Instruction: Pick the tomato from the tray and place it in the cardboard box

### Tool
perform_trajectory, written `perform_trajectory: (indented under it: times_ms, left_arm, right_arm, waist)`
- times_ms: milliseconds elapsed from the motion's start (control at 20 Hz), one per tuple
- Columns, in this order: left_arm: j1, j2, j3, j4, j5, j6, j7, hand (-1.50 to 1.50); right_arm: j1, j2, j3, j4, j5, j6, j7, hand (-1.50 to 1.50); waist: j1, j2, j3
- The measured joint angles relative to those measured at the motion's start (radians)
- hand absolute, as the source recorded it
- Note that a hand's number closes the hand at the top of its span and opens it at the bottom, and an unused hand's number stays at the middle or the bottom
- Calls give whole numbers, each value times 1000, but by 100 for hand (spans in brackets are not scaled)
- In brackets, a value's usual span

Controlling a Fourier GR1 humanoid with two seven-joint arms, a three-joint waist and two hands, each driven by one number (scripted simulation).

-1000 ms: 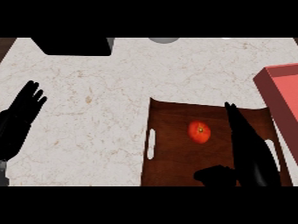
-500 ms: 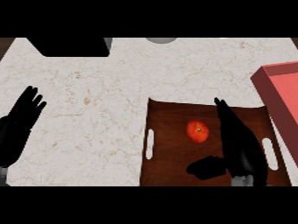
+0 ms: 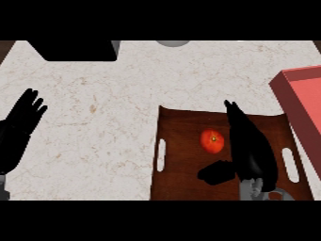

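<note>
A red tomato (image 3: 212, 141) lies near the middle of the dark brown tray (image 3: 183, 179) at the lower right of the counter. My right hand (image 3: 250, 150) hovers over the tray just right of the tomato, open, fingers stretched away from me and thumb out toward the left below the tomato; it does not hold the tomato. The box (image 3: 314, 117), red-pink with raised walls, stands at the right edge, beside the tray. My left hand (image 3: 10, 134) rests open at the left edge, fingers up.
A black block (image 3: 76, 49) sits at the counter's far left edge, and a grey round object (image 3: 171, 43) shows partly at the far edge. Bare speckled counter (image 3: 114, 103) lies between the hands.
My right hand has shifted left across the tray, closer to the tomato. The tomato and tray have stayed put, and the left hand has barely moved.
</note>
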Motion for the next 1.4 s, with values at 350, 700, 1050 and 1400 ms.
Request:
perform_trajectory:
  times_ms: [350, 700, 1050, 1400]
  left_arm:
    - [5, -28, 16, 4, -34, -21, 0, 0]
    - [30, -33, 48, -18, -38, -59, 15, 0]
    - [14, -65, 57, -19, -71, -55, 33, 0]
    - [4, -88, 72, -37, -97, -58, 60, 0]
  right_arm:
    - [-46, 2, -17, 77, 14, 8, -4, -150]
    - [-55, 2, -16, 124, 6, 7, 4, -150]
    - [-56, 2, -24, 184, 15, -3, 2, -150]
    - [-57, 0, -37, 230, 8, -4, -10, -150]
  waist:
    - [2, 0, 0]
    - [2, 0, 0]
    - [1, 0, 0]
    - [1, 0, 0]
